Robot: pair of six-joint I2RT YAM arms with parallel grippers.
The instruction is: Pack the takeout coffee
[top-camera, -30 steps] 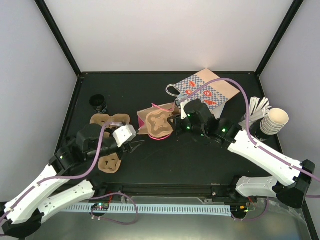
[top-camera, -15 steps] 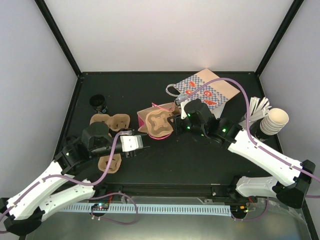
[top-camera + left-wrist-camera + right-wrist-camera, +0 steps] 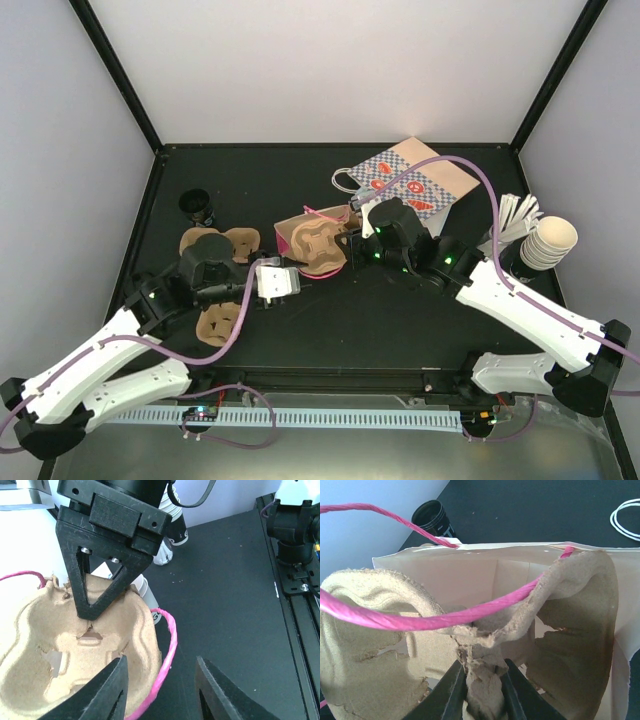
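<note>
Takeout coffee [image 3: 356,207] is a small white cup with dark print. It sits on the black surface [image 3: 400,320], toward the back, just behind the right gripper [image 3: 352,240], which hides part of it. It is outside the pink bag [image 3: 288,240] and close to the white handle of a patterned bag [image 3: 420,180]. The pink bag lies near the middle with its mouth open. A brown cardboard tray [image 3: 318,245] sticks out of that mouth. In the right wrist view, the right gripper's [image 3: 480,680] fingers [image 3: 451,690] are squeezed tight on a folded bit of the tray [image 3: 365,610], and the bag's pink handle [image 3: 395,620] runs across in front. The left gripper [image 3: 290,282] is raised, just beside the near edge of the tray. In the left wrist view its fingers [image 3: 112,690] are spread apart and hold nothing. The rim of the tray [image 3: 60,645] and the pink handle [image 3: 170,640] show between them, but I cannot tell if they touch. Two more brown trays [image 3: 220,240] lie on the left side, partly under the left arm. A small black cup [image 3: 197,207] stands behind them. A stack of cream cups [image 3: 550,242] and some white sticks [image 3: 520,212] are at the far right edge.
</note>
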